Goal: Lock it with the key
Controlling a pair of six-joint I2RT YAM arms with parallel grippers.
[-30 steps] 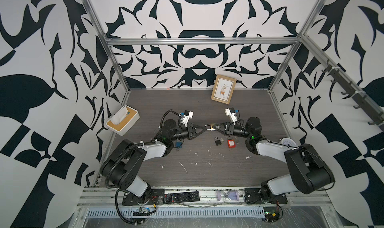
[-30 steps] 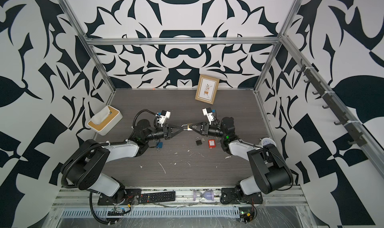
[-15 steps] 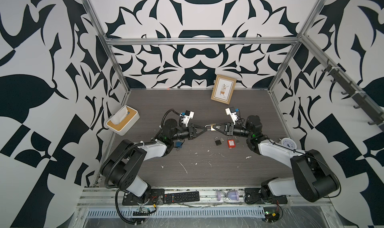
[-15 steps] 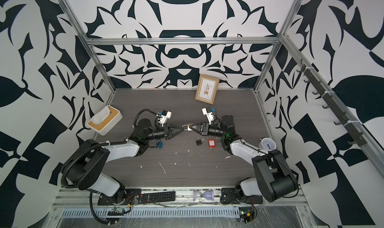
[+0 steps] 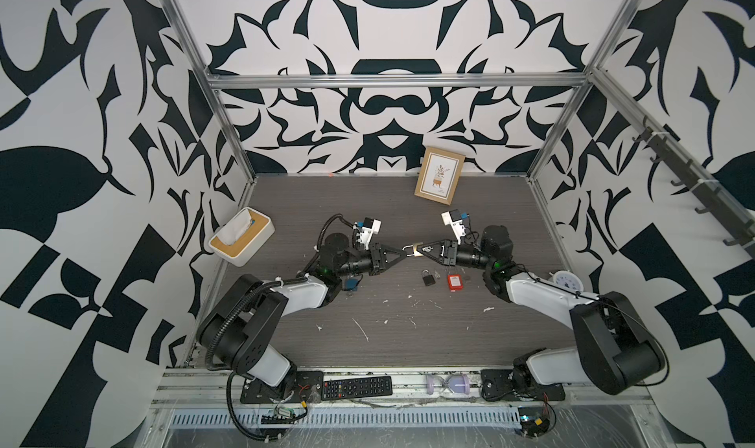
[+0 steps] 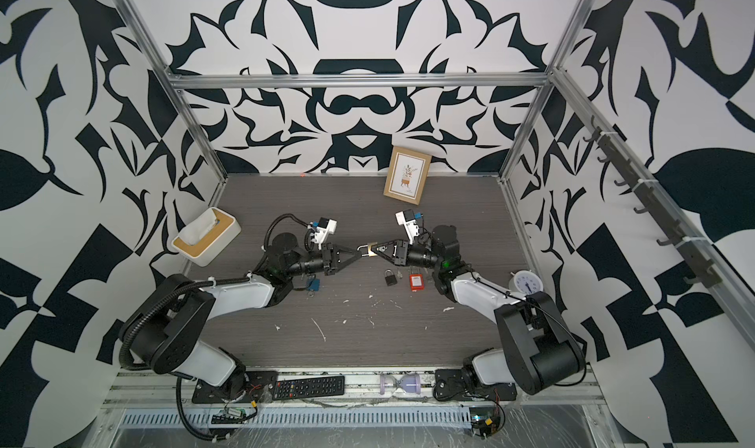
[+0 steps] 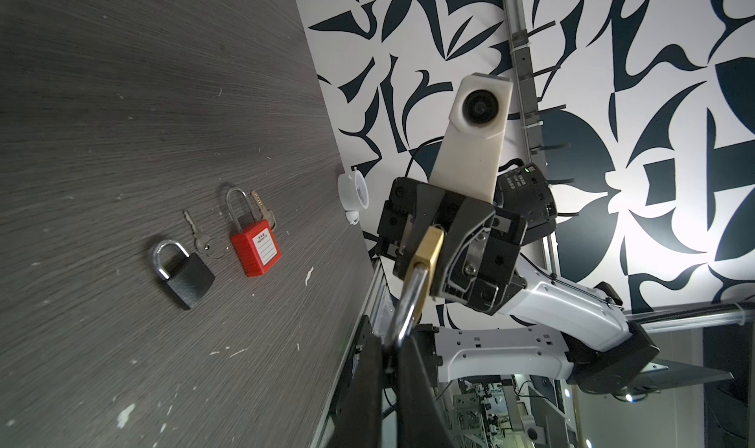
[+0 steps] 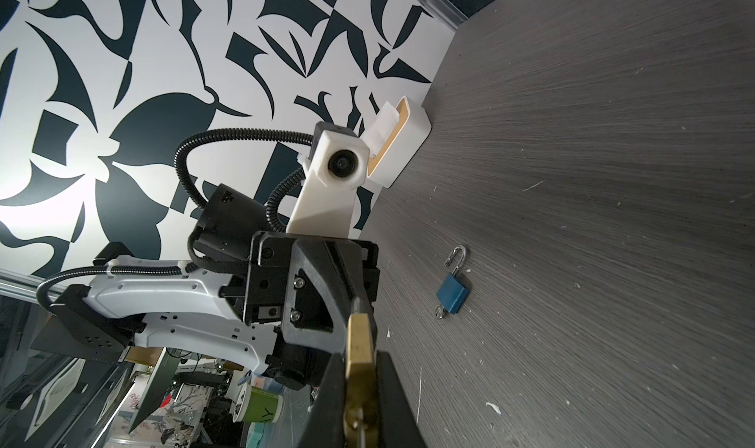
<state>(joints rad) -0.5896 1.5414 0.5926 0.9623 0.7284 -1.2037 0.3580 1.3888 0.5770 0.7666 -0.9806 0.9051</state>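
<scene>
A brass padlock (image 5: 416,250) (image 6: 371,249) hangs above the middle of the table between both grippers. My left gripper (image 5: 405,250) (image 7: 394,344) is shut on its silver shackle (image 7: 408,307). My right gripper (image 5: 421,250) (image 8: 359,368) is shut on the brass body (image 8: 359,344) (image 7: 427,258). A thin silver key (image 8: 359,423) shows at the lock's underside between the right fingers, with a small ring (image 5: 427,248) beside it. I cannot tell whether the shackle is latched.
A black padlock (image 5: 428,278), a key (image 7: 192,229) and a red padlock (image 5: 454,282) lie below the grippers. A blue padlock (image 8: 452,297) lies by the left arm. Tissue box (image 5: 241,242) left, picture frame (image 5: 439,180) at the back, clock (image 5: 566,280) right, remote (image 5: 356,387) on the front rail.
The right arm's elbow has swung outward a little. Both grippers stay closed on the brass padlock at the same spot.
</scene>
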